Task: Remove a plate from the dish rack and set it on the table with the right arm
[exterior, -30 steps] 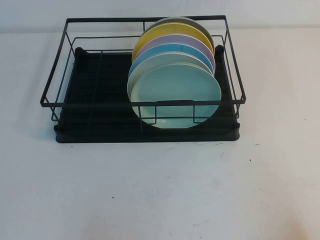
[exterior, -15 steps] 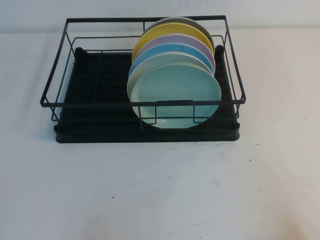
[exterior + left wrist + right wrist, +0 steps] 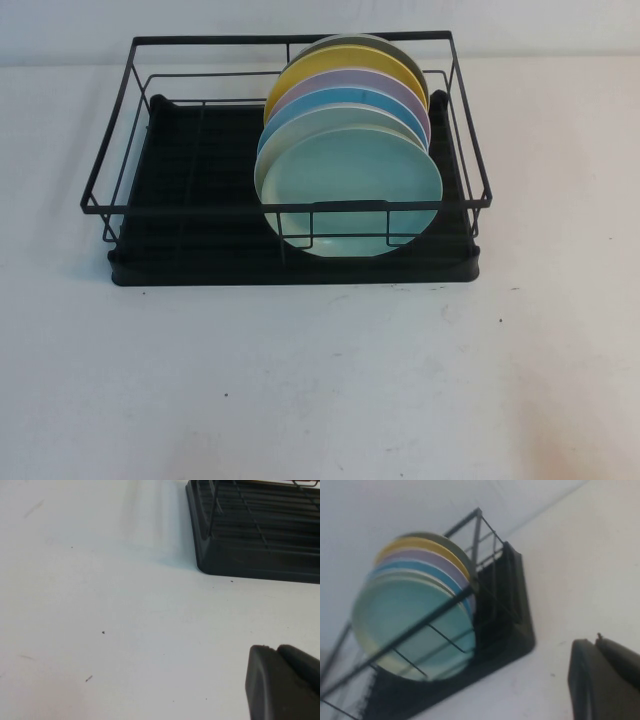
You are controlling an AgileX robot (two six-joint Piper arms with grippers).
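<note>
The pale mint-green plate (image 3: pixel 352 185) stands on edge at the front of a row of several plates in the black wire dish rack (image 3: pixel 170 180), on its right half. The rack sits on the white table (image 3: pixel 320 380). Neither arm shows in the high view. In the right wrist view my right gripper (image 3: pixel 595 644) hangs over bare table, apart from the rack (image 3: pixel 507 605) and the plate (image 3: pixel 410 620), its jaws together and empty. In the left wrist view my left gripper (image 3: pixel 274 650) is shut and empty over the table, near a corner of the rack (image 3: pixel 260 550).
Behind the mint plate stand a cream-white plate (image 3: pixel 300 125), a sky-blue one (image 3: pixel 340 98), a lilac one (image 3: pixel 350 82), a yellow one (image 3: pixel 340 60) and a grey-green one. The rack's left half holds nothing. White table stretches in front of and beside the rack.
</note>
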